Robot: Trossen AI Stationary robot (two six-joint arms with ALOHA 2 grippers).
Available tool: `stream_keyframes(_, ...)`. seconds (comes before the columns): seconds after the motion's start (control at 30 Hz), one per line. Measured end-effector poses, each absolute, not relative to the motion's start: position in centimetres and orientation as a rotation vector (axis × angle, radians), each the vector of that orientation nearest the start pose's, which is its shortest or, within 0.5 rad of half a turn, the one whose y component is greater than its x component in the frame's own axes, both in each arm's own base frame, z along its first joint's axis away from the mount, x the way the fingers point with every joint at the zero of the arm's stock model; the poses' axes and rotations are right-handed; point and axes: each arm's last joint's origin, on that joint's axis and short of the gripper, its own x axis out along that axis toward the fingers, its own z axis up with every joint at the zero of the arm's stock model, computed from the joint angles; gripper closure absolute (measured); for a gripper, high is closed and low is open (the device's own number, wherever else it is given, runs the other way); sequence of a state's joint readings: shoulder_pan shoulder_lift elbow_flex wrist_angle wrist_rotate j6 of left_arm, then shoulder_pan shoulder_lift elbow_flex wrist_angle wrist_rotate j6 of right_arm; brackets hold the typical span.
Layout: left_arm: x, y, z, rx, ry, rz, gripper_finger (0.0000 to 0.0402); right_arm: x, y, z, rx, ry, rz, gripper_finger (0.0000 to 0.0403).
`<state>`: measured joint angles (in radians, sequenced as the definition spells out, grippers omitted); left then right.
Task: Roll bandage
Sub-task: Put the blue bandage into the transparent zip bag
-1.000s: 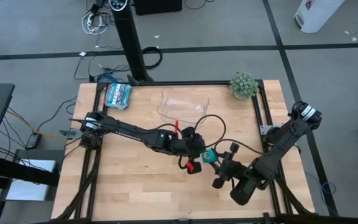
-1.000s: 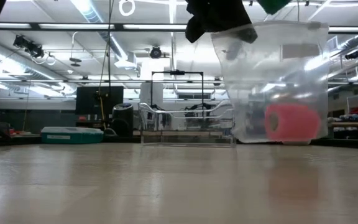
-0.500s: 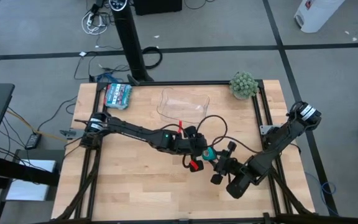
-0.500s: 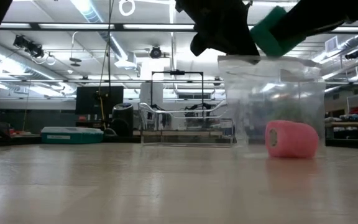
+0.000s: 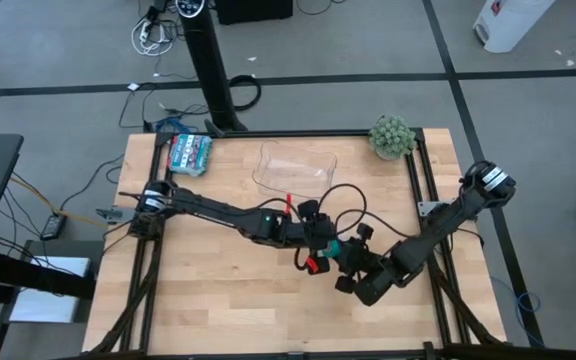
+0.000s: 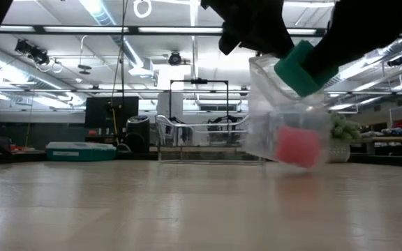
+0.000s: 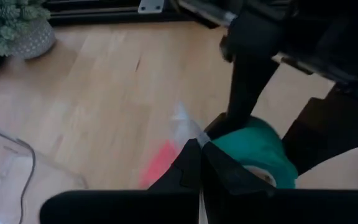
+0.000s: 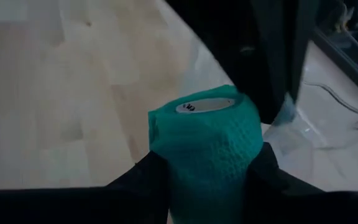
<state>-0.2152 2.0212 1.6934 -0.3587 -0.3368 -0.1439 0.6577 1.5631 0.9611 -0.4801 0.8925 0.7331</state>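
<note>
The bandage [image 8: 207,140] is a compact teal roll, also seen in the high view [image 5: 339,250] and the low view [image 6: 300,67]. My right gripper [image 5: 349,259] is shut on it above the table's middle. Just to its left, my left gripper [image 5: 320,243] is shut on a clear plastic bag [image 6: 285,118]. The bag hangs below it with a pink roll [image 6: 297,145] inside. The bandage is at the bag's upper edge; whether it is inside the mouth I cannot tell. My left gripper pinches the clear bag's upper edge [image 7: 184,121] between its shut fingertips, slanting down from the table's left. The bag hangs slack below, the pink roll in its lower part. My right gripper pinches the bandage's curved side [image 8: 166,155] between its two fingers [image 8: 267,171], one on each side. The roll's white-cored end [image 8: 204,106] faces upward. The fingers slant down from the table's near right. The roll is tilted and clear of the table.
A clear plastic tray [image 5: 295,165] sits at the far middle of the table. A flat teal packet [image 5: 189,152] is at the far left corner and a small potted plant [image 5: 392,135] at the far right. Bare wood spreads on the near left.
My right gripper has come down with the bandage, tipping it, and has brought it level with the top of the bag. The bag has shifted under my left gripper, and the pink roll inside has moved with it.
</note>
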Motion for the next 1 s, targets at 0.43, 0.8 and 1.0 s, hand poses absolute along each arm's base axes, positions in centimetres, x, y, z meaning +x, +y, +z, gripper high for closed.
stream_keyframes(0.43, 44.7, -9.2, 25.7, 0.021, 0.693, 0.167, 0.0396, 25.8, 14.8, 20.9, 0.203, 0.558, -0.549, 0.0269)
stream_keyframes(0.8, 44.9, -9.8, 25.9, 0.023, 0.650, 0.154, 0.0396, 24.6, 14.8, 21.8, 0.382, 0.572, -0.559, 0.0272)
stream_keyframes(1.0, 45.1, -10.1, 26.8, 0.129, 0.594, 0.086, 0.0396, 23.1, 15.5, 22.8, 0.248, 0.559, -0.504, 0.0271)
